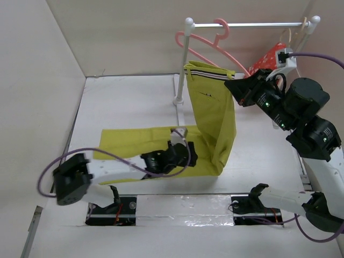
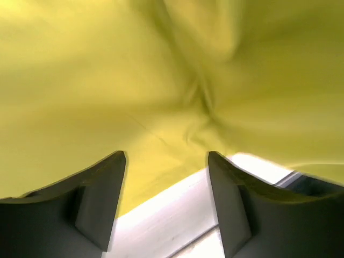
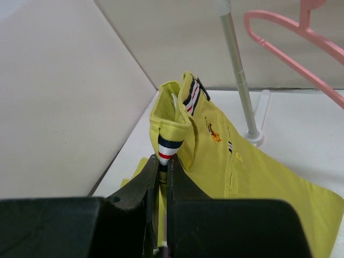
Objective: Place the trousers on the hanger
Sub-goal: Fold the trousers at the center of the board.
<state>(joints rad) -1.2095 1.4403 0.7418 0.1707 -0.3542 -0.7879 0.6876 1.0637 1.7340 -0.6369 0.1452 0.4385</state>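
The mustard-yellow trousers (image 1: 215, 115) are lifted at the waistband, and their legs lie flat on the table toward the left. My right gripper (image 1: 237, 88) is shut on the striped waistband corner (image 3: 167, 149) and holds it up below the rail. The pink hanger (image 1: 207, 45) hangs by its hook on the rail, just above and behind the waistband; it also shows in the right wrist view (image 3: 285, 32). My left gripper (image 1: 185, 153) is open and low over the trousers' fold on the table. In the left wrist view its jaws (image 2: 166, 157) stand wide apart, with yellow cloth (image 2: 161, 80) beyond them.
A white clothes rail (image 1: 252, 24) on a post (image 1: 181, 64) stands at the back of the table. A red white-patterned garment (image 1: 266, 59) hangs at its right end. Beige walls close in the left and back sides.
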